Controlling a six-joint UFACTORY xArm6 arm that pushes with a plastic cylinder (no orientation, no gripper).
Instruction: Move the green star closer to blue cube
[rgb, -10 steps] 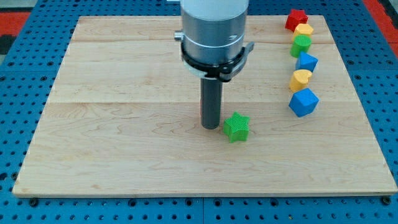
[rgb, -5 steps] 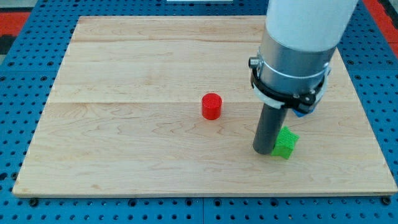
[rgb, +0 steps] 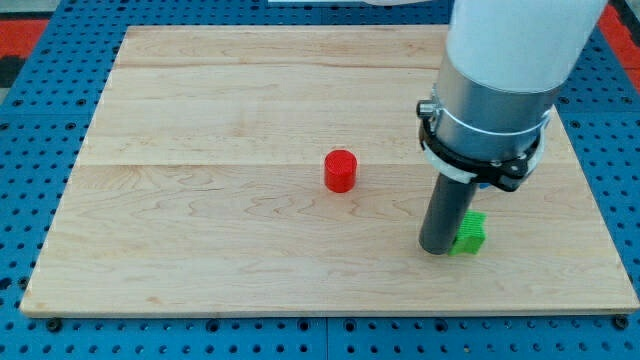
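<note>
Pale maple-toned wood makes up the board (rgb: 200, 120), a rectangle of joined planks lying on a blue pegboard surface (rgb: 30, 150) dotted with holes; a strip of red shows at the view's top left corner. My tip (rgb: 438, 249) touches the board toward the view's lower right, at the end of a straight dark rod that hangs from a grey collar with a black clamp ring and a white arm housing above it. There are no jaws to spread or press together here, only this bare rod, and it grips nothing. The green star (rgb: 469, 232) sits just beside my tip on its right, touching or nearly touching the rod, which hides the star's left part so that only a few of its points can be made out. A red cylinder (rgb: 340, 170) stands upright near the middle of the board, well apart from my tip and to the view's left of it. Only a sliver of the blue cube shows in the view; the arm's wide housing covers much of the board's upper right. No bins, trays or other containers show, and no brand marks, labels or readable writing appear on the arm, the board or the blocks
</note>
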